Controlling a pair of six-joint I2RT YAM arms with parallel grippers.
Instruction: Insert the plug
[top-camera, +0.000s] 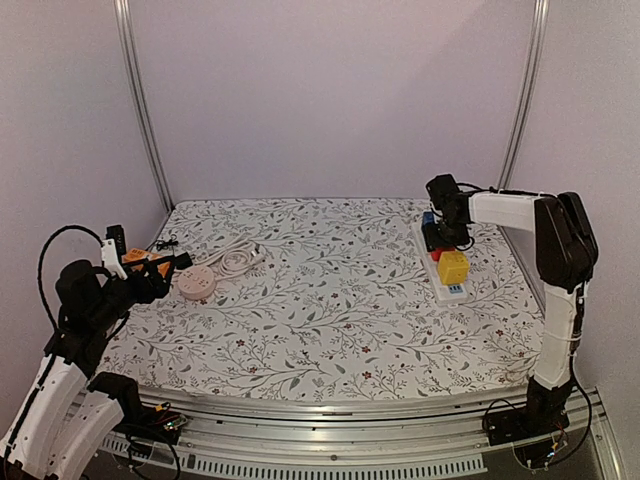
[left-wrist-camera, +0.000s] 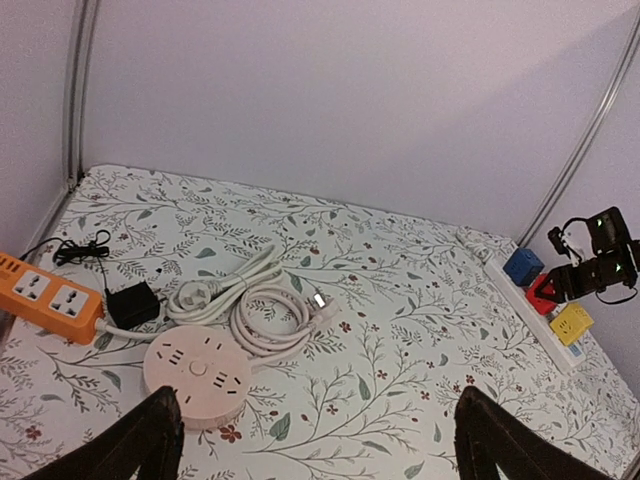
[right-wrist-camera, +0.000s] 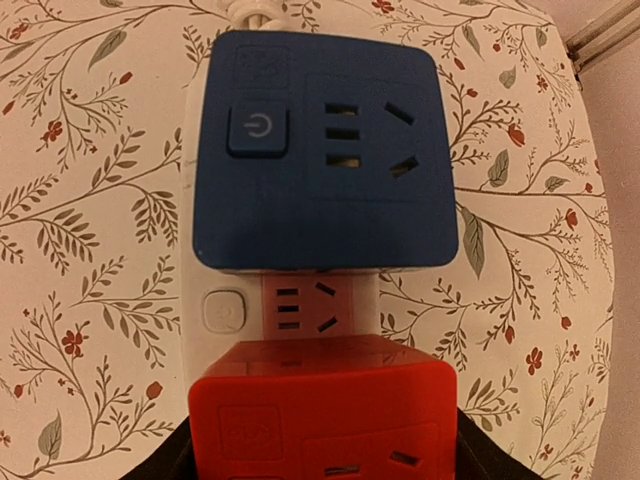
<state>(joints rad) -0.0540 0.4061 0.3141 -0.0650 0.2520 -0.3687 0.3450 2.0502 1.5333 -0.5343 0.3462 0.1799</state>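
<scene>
My right gripper is opening around a red cube plug, with its dark fingers at both sides. The cube is over a white power strip at the table's right side. A blue cube sits plugged in at the strip's far end. A free socket shows between the blue and red cubes. A yellow cube sits nearer on the strip. I cannot tell if the red cube is seated. My left gripper is open and empty above a pink round socket.
An orange power strip, a black adapter and a coiled white cable with its plug lie at the far left. The right arm's gripper shows across the table by the red cube. Walls and metal posts close off the back.
</scene>
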